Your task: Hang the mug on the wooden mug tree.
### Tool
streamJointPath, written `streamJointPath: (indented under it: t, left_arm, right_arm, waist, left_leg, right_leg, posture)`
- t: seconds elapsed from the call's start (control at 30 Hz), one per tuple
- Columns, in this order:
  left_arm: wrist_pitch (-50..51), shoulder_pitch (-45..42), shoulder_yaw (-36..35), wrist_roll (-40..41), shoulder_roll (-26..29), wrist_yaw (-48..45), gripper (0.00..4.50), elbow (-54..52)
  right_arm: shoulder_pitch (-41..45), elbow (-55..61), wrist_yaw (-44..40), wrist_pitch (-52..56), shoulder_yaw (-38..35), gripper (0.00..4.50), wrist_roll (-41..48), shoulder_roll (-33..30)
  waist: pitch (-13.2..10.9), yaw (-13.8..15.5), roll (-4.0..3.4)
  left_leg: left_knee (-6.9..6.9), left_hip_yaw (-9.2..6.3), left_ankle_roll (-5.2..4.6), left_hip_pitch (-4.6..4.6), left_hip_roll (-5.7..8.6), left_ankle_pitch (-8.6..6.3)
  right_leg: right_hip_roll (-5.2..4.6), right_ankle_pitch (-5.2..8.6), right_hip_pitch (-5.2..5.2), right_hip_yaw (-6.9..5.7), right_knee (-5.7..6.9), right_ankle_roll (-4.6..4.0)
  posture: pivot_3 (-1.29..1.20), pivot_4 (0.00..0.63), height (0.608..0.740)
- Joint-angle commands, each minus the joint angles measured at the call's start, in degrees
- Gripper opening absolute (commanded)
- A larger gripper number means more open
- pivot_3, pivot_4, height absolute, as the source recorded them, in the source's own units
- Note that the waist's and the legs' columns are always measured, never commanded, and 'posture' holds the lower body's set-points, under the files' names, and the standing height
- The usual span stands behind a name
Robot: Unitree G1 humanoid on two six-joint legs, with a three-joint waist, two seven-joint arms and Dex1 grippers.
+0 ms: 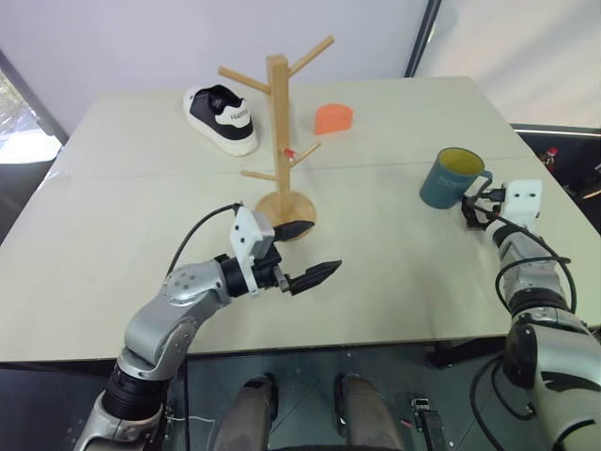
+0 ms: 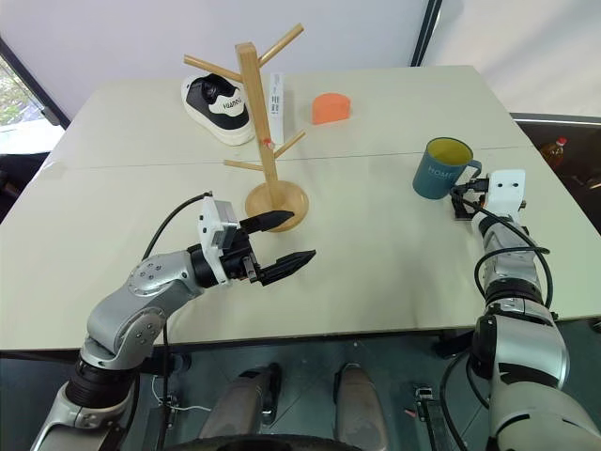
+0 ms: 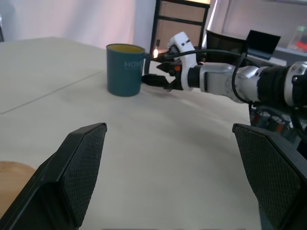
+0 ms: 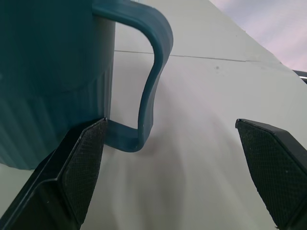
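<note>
1. Teal-blue, the mug [image 1: 454, 178] stands upright on the table [image 1: 376, 282], at the right side.
2. The right gripper [image 1: 476, 202] sits at its handle, fingers spread wide, nothing clamped.
3. The wooden mug tree [image 1: 279, 132] stands mid-table, far left of the mug.
4. The left gripper [image 1: 305, 252] hangs near the tree's base, fingers apart, empty.

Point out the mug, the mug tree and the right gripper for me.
mug [image 1: 449, 180], left eye view, on its teal side.
wooden mug tree [image 1: 279, 122], left eye view, on the upright post.
right gripper [image 4: 172, 163], right wrist view, midway between its open fingertips.

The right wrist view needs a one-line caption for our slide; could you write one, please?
Open right gripper straddling the handle of the mug on the table.
</note>
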State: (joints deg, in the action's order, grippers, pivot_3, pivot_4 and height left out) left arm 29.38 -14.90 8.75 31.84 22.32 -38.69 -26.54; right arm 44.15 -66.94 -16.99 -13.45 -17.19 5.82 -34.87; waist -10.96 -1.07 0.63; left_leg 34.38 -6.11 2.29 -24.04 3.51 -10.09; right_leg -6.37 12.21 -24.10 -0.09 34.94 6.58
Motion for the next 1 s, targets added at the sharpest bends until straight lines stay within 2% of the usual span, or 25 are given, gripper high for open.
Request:
streamJointPath:
  t: [0.03, 0.23, 0.27, 0.6, 0.7, 0.77, 0.9, 1.0]
  left_arm:
    - [-0.4, -0.7, -0.7, 0.5, 0.0, -0.1, 4.5, -1.9]
    - [-0.6, -0.5, -0.8, 0.3, 0.0, -0.2, 4.5, -1.7]
    - [-0.6, -0.6, -0.9, 0.3, 0.0, -0.2, 4.5, -1.6]
    - [-1.8, 0.0, -2.2, -0.8, 0.7, -0.1, 4.5, -0.3]
    - [-3.3, 1.5, -5.8, -1.5, 2.3, 0.1, 4.5, 2.0]
    - [-5.3, 2.8, -9.0, -2.2, 3.6, 0.1, 4.5, 4.2]
    - [-10.0, 4.8, -17.0, -2.1, 6.2, -0.9, 4.5, 9.7]
    - [-11.8, 5.4, -20.7, -0.7, 7.9, -3.5, 4.5, 11.7]
  right_arm:
    - [2.2, -0.4, -1.2, -1.8, -0.4, 3.58, 0.7, -0.7]
    - [2.6, -1.0, -2.5, -2.6, -0.7, 0.44, 1.1, -0.4]
    - [2.6, -0.9, -2.8, -2.7, -0.8, 0.05, 1.2, -0.4]
    - [1.1, 4.4, -6.0, -5.2, 0.8, 0.05, 0.6, -0.3]
    - [-3.2, 17.6, -12.1, -4.0, 3.4, 0.05, 1.6, 0.2]
    - [-8.0, 31.8, -16.5, 0.8, 5.6, 0.05, 3.6, 0.1]
    - [-18.5, 67.1, -23.5, 19.0, 11.8, 0.05, 11.8, -1.8]
    - [-20.9, 83.4, -22.8, 31.2, 15.1, 0.05, 14.1, -2.9]
  waist:
    - [0.0, -0.1, 0.0]
    - [0.0, 0.0, 0.0]
    - [0.0, 0.0, 0.0]
    - [0.0, -0.1, 0.0]
    - [0.0, -0.2, -0.03]
    - [0.0, -0.2, -0.04]
    - [0.0, 0.1, -0.06]
    - [0.0, 0.3, -0.07]
  left_leg:
    - [0.0, 0.0, 0.0, 0.01, 0.0, 0.0]
    - [0.0, 0.0, 0.0, 0.0, 0.0, 0.0]
    - [0.0, 0.0, 0.0, 0.0, 0.0, 0.0]
    - [0.0, 0.0, 0.0, 0.09, 0.0, 0.0]
    - [-0.02, -0.01, 0.0, 0.11, -0.01, 0.0]
    - [-0.04, -0.03, 0.0, 0.12, -0.03, 0.0]
    - [-0.1, -0.12, 0.01, 0.17, -0.28, -0.01]
    - [-0.1, -0.2, 0.02, 0.11, -0.35, -0.02]
  right_leg:
    - [0.0, 0.0, 0.0, 0.0, 0.0, 0.0]
    - [0.0, 0.0, 0.01, 0.0, 0.0, 0.0]
    - [0.0, 0.0, 0.01, 0.0, 0.0, 0.0]
    - [0.01, 0.0, 0.09, 0.01, 0.0, 0.0]
    - [0.02, 0.0, 0.09, 0.01, 0.01, 0.0]
    - [0.05, 0.01, 0.06, 0.01, 0.06, 0.01]
    - [0.21, 0.08, 0.02, 0.02, 0.17, 0.09]
    - [0.26, 0.19, -0.07, 0.02, 0.2, 0.1]
  posture:
    - [0.0, 0.15, 0.74]
    - [0.0, 0.15, 0.74]
    - [0.0, 0.15, 0.74]
    - [0.0, 0.15, 0.74]
    - [0.0, 0.15, 0.74]
    - [0.0, 0.15, 0.74]
    - [0.0, 0.15, 0.74]
    - [0.0, 0.15, 0.74]
